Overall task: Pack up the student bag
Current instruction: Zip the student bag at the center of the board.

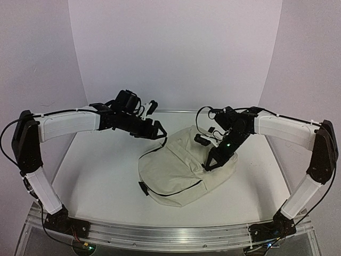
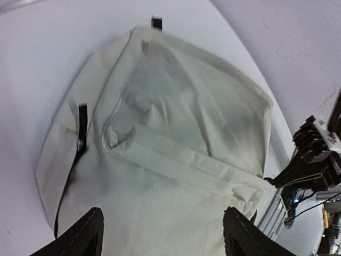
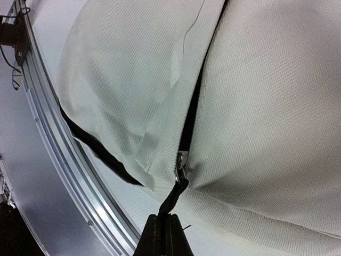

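The student bag (image 1: pixel 173 173), a soft cream-beige backpack, lies flat in the middle of the table. In the left wrist view the student bag (image 2: pixel 176 133) fills the frame, front pocket up, with a black zipper (image 2: pixel 80 138) at its left side. My left gripper (image 1: pixel 158 131) hovers over the bag's far left corner. It is open (image 2: pixel 165 237), with only fabric showing below and nothing between its fingers. My right gripper (image 1: pixel 211 163) rests at the bag's right side, shut (image 3: pixel 164 229) on the black zipper pull cord (image 3: pixel 178 196), which hangs from the metal slider (image 3: pixel 182 162).
An aluminium rail (image 1: pixel 170 232) runs along the table's near edge, close under the bag (image 3: pixel 69 160). White walls close the back and sides. The bare white table (image 1: pixel 90 170) stretches left of the bag. The right arm (image 2: pixel 314 154) shows at the left wrist view's right edge.
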Robot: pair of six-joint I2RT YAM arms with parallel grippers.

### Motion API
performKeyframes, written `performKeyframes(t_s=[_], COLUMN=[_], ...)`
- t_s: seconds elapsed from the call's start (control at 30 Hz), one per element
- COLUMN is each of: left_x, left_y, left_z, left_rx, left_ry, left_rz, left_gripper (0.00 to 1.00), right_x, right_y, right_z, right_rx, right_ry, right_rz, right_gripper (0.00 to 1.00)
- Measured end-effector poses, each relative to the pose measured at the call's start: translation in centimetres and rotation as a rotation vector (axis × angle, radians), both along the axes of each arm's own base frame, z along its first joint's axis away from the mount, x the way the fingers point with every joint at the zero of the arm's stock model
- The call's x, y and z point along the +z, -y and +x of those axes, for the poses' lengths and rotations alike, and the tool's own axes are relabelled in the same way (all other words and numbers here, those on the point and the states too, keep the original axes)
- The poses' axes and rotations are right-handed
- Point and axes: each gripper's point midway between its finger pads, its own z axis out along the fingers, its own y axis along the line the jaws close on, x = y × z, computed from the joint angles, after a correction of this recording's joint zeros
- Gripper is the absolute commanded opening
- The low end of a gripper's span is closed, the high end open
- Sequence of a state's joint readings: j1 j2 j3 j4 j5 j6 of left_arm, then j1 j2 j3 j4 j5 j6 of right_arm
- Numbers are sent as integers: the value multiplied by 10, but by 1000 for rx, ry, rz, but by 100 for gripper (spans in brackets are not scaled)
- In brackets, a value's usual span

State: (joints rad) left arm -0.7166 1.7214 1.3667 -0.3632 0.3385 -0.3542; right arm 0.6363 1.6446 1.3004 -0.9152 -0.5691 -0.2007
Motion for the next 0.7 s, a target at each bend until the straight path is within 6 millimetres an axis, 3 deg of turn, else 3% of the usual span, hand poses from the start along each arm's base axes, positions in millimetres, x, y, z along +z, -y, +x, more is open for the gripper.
performKeyframes(t_s=[0.1, 0.2, 0.37, 0.53, 0.7], left_x=[28, 33, 14, -12, -25], left_y=[3, 17, 47, 72, 99], left_z=[2, -3, -26, -49, -62], left_rx=[-115, -233, -441, -619, -746], left_ry=[237, 400, 552, 663, 740], left_rz=[20, 80, 193, 303, 355], left_gripper=[77, 76, 79, 77, 71], right_x=[4, 2, -4, -10, -9], right_y=[-1, 2, 7, 7, 5], right_z=[6, 10, 16, 16, 14], right_rx=[-33, -64, -106, -121, -123], right_ry=[-26, -59, -110, -155, -174], right_rz=[27, 35, 43, 50, 62], right_gripper=[0, 0, 0, 0, 0])
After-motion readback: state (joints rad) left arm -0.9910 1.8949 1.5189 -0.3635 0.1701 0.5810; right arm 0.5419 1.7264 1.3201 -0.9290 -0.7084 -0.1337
